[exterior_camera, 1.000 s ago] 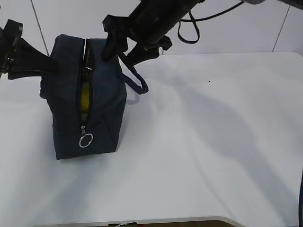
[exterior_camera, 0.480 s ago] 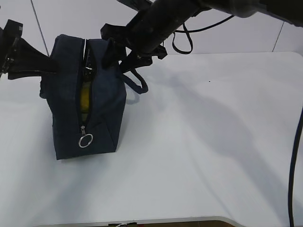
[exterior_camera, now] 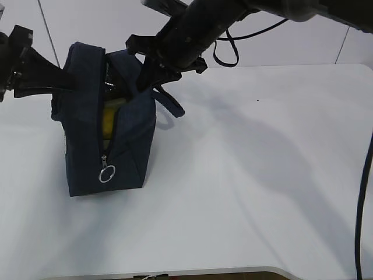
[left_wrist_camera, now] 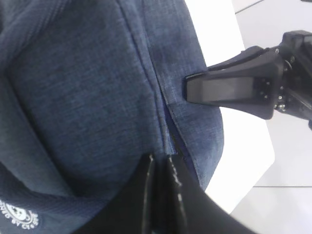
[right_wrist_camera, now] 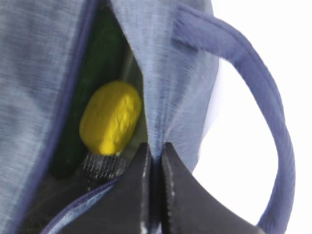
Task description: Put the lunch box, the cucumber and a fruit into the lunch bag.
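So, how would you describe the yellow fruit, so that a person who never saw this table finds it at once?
Look for the dark blue lunch bag standing on the left of the white table. Its zipper is open, and the fruit lies inside the gap. It is the only bright yellow thing, a small oval lump beside a dark green shape.

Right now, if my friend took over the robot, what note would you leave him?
Left gripper: shut on the bag's fabric at one side of the opening.
Right gripper: shut on the bag's other edge, beside a handle.
Inside the open bag: the yellow fruit, with something dark green beside it, likely the cucumber. Part of the lunch box can be seen.
Left: let go of the bag.
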Robot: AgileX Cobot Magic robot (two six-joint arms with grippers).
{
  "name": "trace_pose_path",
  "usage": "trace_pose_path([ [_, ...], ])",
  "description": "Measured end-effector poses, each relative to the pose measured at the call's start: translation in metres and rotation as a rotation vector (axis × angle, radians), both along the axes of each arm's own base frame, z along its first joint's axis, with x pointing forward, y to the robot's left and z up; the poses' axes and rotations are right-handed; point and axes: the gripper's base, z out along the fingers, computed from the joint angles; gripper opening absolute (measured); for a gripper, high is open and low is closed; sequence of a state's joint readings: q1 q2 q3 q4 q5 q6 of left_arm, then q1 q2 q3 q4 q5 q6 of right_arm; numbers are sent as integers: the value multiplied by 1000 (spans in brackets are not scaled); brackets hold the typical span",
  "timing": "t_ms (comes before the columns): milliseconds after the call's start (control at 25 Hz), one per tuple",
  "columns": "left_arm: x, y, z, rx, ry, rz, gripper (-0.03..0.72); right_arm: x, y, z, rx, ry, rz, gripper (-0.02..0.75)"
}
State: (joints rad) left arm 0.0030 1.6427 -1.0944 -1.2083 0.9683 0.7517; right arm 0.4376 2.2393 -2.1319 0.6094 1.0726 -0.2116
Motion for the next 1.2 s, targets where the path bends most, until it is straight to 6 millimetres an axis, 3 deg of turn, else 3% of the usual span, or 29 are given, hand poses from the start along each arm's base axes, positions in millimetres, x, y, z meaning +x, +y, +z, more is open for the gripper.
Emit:
trace_pose_path([
  [120, -1, -12, 0, 12, -12, -19, 5, -1, -5, 3, -60, -36, 10, 15],
  [440, -8, -57, 3, 19, -64, -52, 5, -14, -23, 36, -201, -125, 32, 13],
  [680, -12, -76, 7, 42, -112, -46, 4, -28, -43, 56, -279, -148, 14, 13],
  [1200, -29, -122, 7, 102, -207, -116, 3, -82, -75, 49, -264, -205, -64, 12],
])
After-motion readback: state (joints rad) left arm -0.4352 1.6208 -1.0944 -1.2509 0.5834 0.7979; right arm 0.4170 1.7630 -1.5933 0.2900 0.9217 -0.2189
